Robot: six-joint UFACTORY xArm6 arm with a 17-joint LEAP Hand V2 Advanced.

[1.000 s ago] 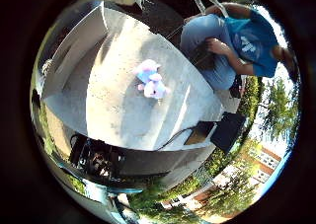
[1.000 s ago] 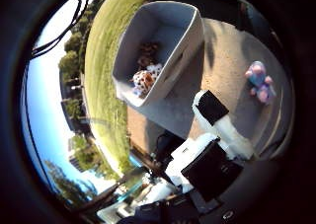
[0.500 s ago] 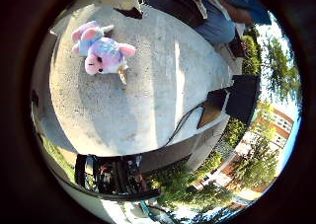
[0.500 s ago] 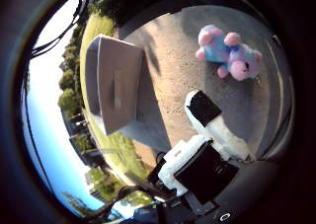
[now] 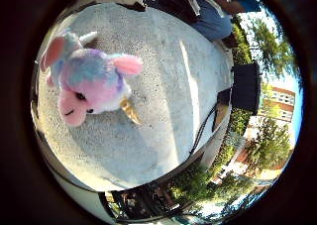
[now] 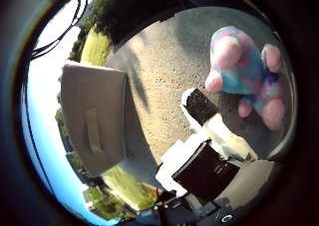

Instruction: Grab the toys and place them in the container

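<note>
1. My hand (image 6: 209, 151) is over the grey concrete slab (image 5: 163, 101). One finger (image 6: 202, 109) of mine reaches out straight, so my hand is open and holds nothing.
2. The plush unicorn (image 5: 89, 86), pink, blue and purple with a golden horn, lies on the slab close under my palm, just beside that finger.
3. The grey container (image 6: 94, 136) stands on the same slab, well apart from the toy.

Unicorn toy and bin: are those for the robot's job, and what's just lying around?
For the job:
unicorn, lying on the concrete
bin, standing beside it
robot hand, near the unicorn

Just lying about:
black box at the concrete's edge
</note>
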